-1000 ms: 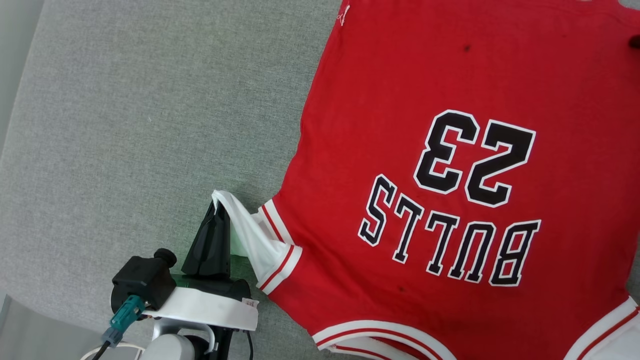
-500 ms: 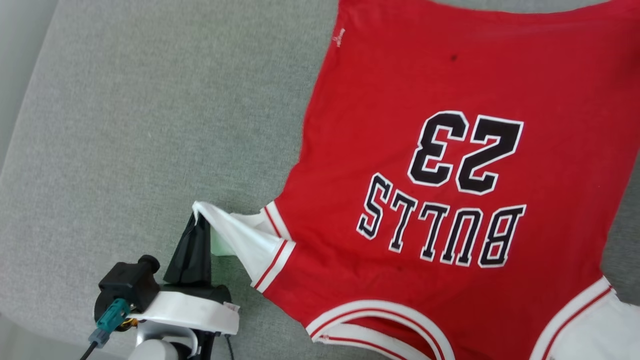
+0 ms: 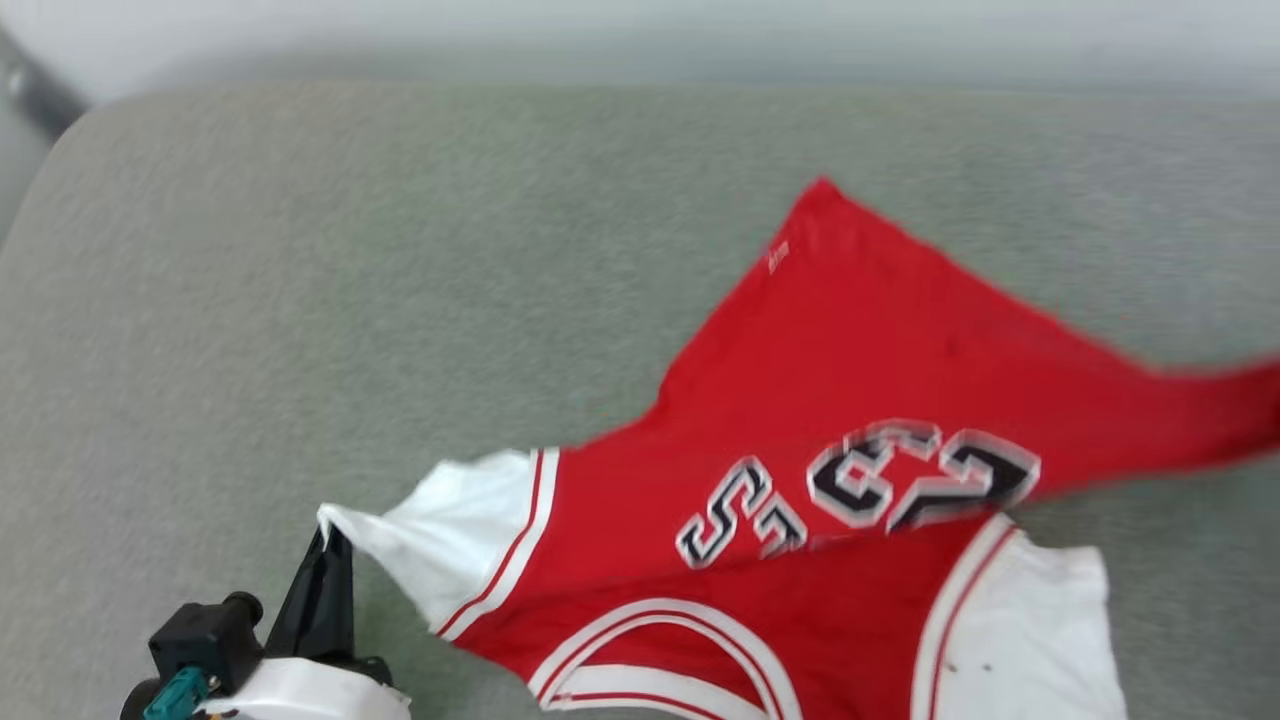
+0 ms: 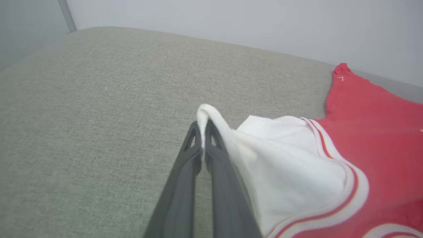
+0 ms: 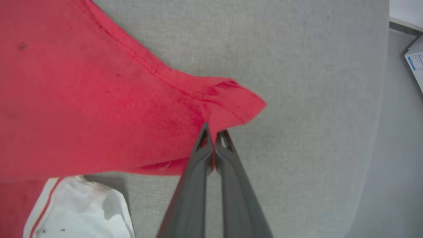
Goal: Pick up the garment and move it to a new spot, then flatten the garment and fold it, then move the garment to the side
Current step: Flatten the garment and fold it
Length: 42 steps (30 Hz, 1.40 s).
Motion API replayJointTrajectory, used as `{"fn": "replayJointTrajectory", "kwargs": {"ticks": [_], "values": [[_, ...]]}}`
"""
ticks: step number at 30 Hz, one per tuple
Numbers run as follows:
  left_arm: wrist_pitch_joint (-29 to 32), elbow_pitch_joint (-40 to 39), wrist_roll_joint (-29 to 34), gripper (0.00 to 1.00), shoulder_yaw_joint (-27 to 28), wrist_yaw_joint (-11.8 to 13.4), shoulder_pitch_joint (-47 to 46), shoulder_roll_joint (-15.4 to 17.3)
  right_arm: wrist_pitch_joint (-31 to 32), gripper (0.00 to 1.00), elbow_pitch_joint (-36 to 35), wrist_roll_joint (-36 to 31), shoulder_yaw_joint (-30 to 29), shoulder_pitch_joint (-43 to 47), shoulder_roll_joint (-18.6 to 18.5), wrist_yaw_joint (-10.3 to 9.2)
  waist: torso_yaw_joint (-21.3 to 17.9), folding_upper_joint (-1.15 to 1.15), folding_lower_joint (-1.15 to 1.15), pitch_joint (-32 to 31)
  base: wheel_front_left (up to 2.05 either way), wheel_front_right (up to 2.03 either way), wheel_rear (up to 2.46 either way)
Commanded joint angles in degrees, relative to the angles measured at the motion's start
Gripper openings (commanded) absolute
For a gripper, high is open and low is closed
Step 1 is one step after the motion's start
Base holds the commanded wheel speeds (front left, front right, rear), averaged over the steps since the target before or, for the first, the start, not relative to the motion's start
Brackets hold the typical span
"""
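My left gripper (image 4: 202,127) is clamped on the very tip of the white sleeve (image 4: 281,148), fingers pressed together with a small fold of cloth poking out above them. The sleeve runs away from the fingertips to their right, taut and lifted a little off the grey upholstered cushion (image 4: 99,99), and meets the red-and-white striped trim where the red body begins. My right gripper (image 5: 214,132) is likewise pinched tight, on a corner of the red hem (image 5: 231,99). The stitched edge flares just beyond its fingertips and the red cloth stretches off to their left, raised enough to throw a shadow on the cushion. Below that raised cloth, to the left of the right fingers, the other white sleeve (image 5: 76,205) lies on the cushion. In the head view the garment (image 3: 850,380) is spread across the cushion to the right of the left gripper, blurred, and its red body is pulled out to a point towards the right edge of the frame. The black "23" (image 3: 920,480) is creased and only partly readable. A small white logo (image 3: 778,258) sits near the far red corner.
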Motion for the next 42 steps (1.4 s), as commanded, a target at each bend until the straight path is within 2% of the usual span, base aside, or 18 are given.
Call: {"fn": "replayJointTrajectory", "kwargs": {"ticks": [1,6,10,11,12,13,17,24,25,28,31,33,34,36,37,42], "values": [[0.52,-0.08,-0.39,0.0,0.35,0.5,0.98,0.43,0.05,0.0,-1.14,0.91,-1.04,4.54,0.17,-0.04,-5.28,0.0,0.01,-4.58,0.0,0.0,0.0],[2.65,0.03,-1.23,0.0,1.32,0.9,3.56,2.03,-0.97,0.0,-4.28,2.62,-5.41,21.2,3.84,-0.04,-9.54,0.0,0.01,-7.05,0.0,0.0,0.0],[3.94,-0.03,-1.92,0.0,1.74,1.36,5.1,2.97,-1.55,0.0,-5.58,3.72,-7.17,30.79,7.96,-0.04,-12.15,0.0,0.01,-8.13,0.0,0.0,0.0],[4.31,-0.07,-1.98,0.0,1.83,1.47,5.39,3.13,-1.7,0.15,-5.9,4.19,-7.4,32.44,9.01,-0.04,-12.74,0.0,0.01,-8.23,0.0,0.0,0.0],[4.51,-0.2,-2.1,0.0,1.94,1.48,5.65,3.34,-2.01,0.49,-6.29,4.24,-7.31,33.8,9.74,-0.04,-13.29,0.0,0.01,-8.25,0.0,0.0,0.0],[4.77,-0.41,-2.19,0.0,2.0,1.65,5.83,3.48,-2.14,1.0,-6.53,4.57,-7.14,35.01,10.4,-0.04,-13.75,0.0,0.01,-8.12,0.0,0.0,0.0],[5.56,-1.34,-2.16,0.0,1.98,1.94,5.73,4.03,-6.87,1.0,-8.46,6.55,-7.27,34.93,12.32,-0.03,-14.88,0.0,0.01,-7.17,0.0,0.0,0.0],[6.35,-4.78,-1.38,0.0,1.6,2.53,3.8,4.48,-26.29,1.0,-9.15,8.84,-7.25,26.54,11.46,-0.03,-14.13,0.0,0.01,-4.34,0.0,0.0,0.0],[6.35,-4.78,-1.38,0.0,1.6,2.53,3.8,4.48,-26.29,1.0,-9.15,8.84,-7.25,26.54,11.46,-0.03,-14.13,0.0,0.01,-4.34,0.0,0.0,0.0],[6.81,-6.99,-0.75,0.0,1.24,2.87,2.66,4.79,-32.87,1.0,-7.76,9.79,-6.21,20.86,11.51,-0.03,-13.19,0.0,0.01,-2.16,0.0,0.0,0.0],[7.27,-8.93,-0.11,0.0,0.48,3.02,1.72,4.81,-35.71,1.0,-5.42,9.66,-4.01,15.14,11.26,-0.03,-11.96,0.0,0.01,-0.17,0.0,0.0,0.0],[7.37,-10.48,0.36,0.0,0.0,3.17,0.57,4.69,-34.11,1.0,-3.92,9.68,-1.95,11.18,11.02,-0.03,-10.92,0.0,0.01,1.66,0.0,0.0,0.0],[7.42,-12.22,1.13,0.0,-0.84,3.1,-0.99,4.35,-27.67,1.0,-1.81,9.55,1.02,5.5,11.17,-0.03,-9.3,0.0,0.01,4.17,0.0,0.0,0.0],[7.34,-12.88,1.62,0.0,-1.62,2.93,-2.3,4.01,-22.11,1.0,-0.27,8.71,2.24,1.9,11.86,-0.03,-8.26,0.0,0.01,5.64,0.0,0.0,0.0],[6.88,-13.56,2.17,0.0,-2.63,2.45,-4.41,3.24,-13.85,1.0,1.59,7.03,3.52,-3.05,13.01,-0.03,-6.58,0.0,0.01,7.65,0.0,0.0,0.0],[6.16,-13.41,2.73,0.0,-4.3,1.65,-7.24,2.24,-5.3,1.0,4.97,3.03,4.95,-7.86,14.52,-0.03,-4.15,0.0,0.01,10.23,0.0,0.0,0.0]]}}
